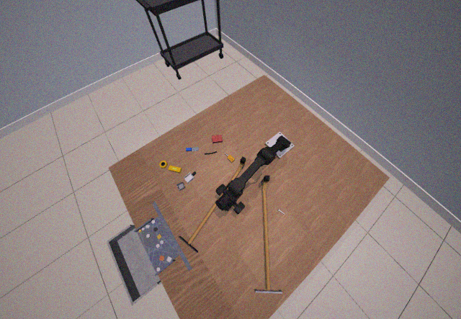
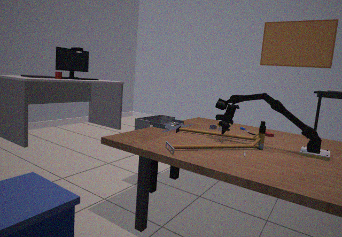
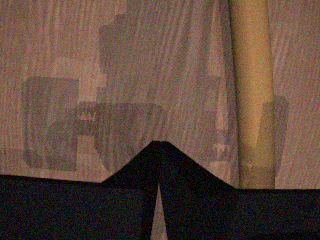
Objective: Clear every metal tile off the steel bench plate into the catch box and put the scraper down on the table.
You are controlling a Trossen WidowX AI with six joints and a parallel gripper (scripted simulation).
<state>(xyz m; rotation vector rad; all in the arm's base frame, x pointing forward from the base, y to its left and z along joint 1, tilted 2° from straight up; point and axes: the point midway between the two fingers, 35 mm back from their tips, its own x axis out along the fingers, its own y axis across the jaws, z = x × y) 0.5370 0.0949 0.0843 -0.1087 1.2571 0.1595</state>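
Note:
My gripper is shut with nothing between its fingers. It hangs above the table, beside the wooden handle of the black-headed tool, which runs right of the fingertips in the wrist view. That tool's head lies on the table near the plate. A second long tool with a silver head lies on the table apart from the gripper. Several small white, yellow, orange and dark tiles lie on the steel plate. The catch box is at its far end.
Both tools have raised black-topped grips at their arm-side ends. A yellow ring, yellow block, grey-and-black item, small grey square, red block, blue item, orange-handled tool and screw lie about.

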